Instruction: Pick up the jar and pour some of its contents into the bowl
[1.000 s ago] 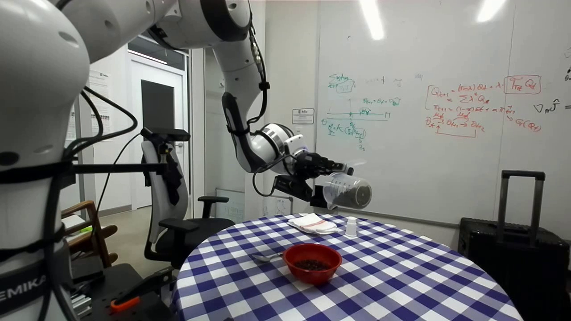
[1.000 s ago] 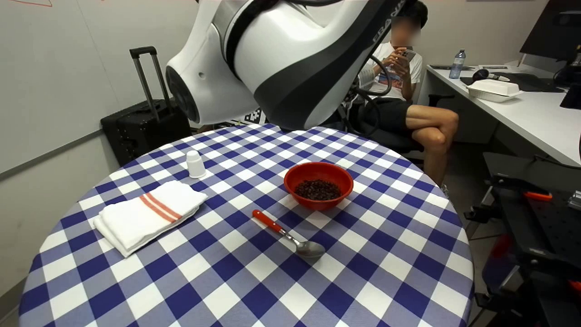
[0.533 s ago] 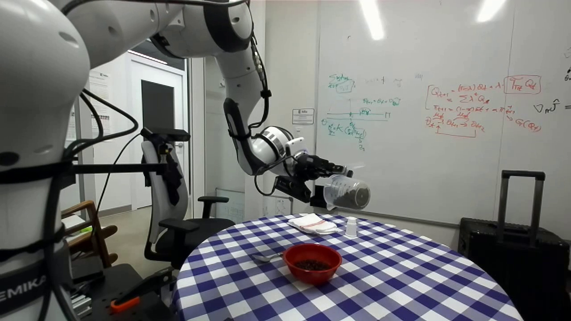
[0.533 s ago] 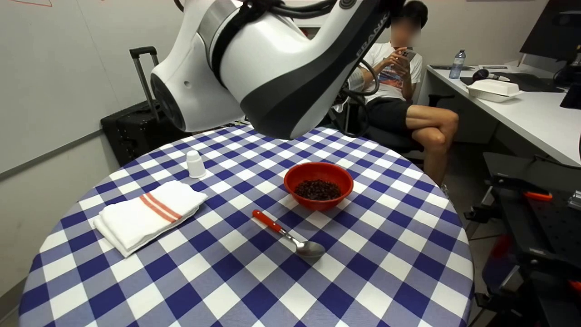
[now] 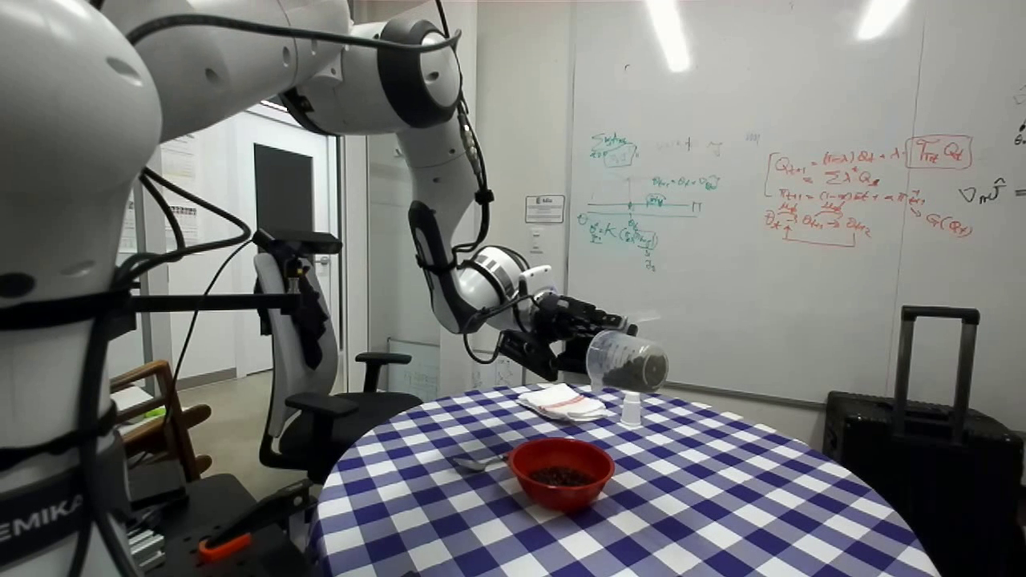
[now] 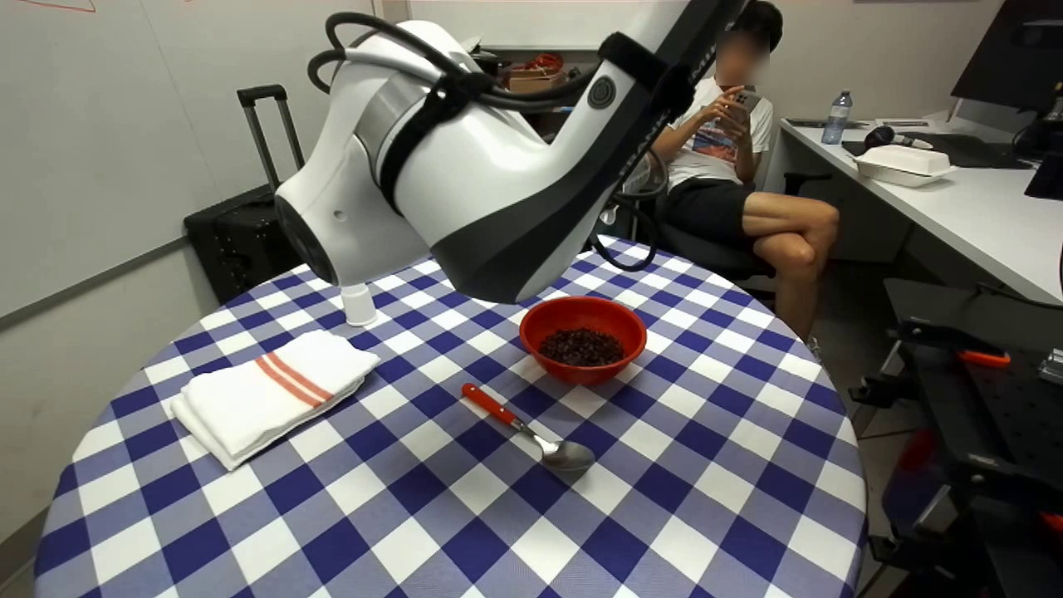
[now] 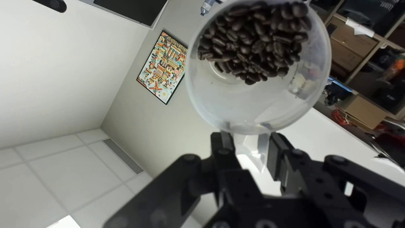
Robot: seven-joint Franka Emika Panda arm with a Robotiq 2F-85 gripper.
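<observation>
Red bowl (image 5: 561, 498) set on a checked table (image 6: 399, 531), see-through jar (image 5: 628, 362) held aloft at a tilt

Raised above table height, the jar is held by the gripper (image 7: 250, 141), whose fingers (image 7: 223, 145) are clamped on its handle (image 7: 252, 150), with only the handle's width left between them. The jar is tipped nearly onto its side; its mouth is turned toward the wrist view, and dark beans (image 7: 253, 41) are gathered inside against wall and base. Well apart and lower, the bowl is placed on the table, its bottom covered by a dark heap (image 6: 583, 347) of similar pieces. Beside the bowl, a red-handled spoon (image 6: 528, 429) is laid. Farther off, a folded white towel (image 6: 274, 394) is placed near a small white cup (image 6: 360, 307), whose upper part is hidden by the arm (image 6: 490, 174) in an exterior view. The jar is held over the table.
</observation>
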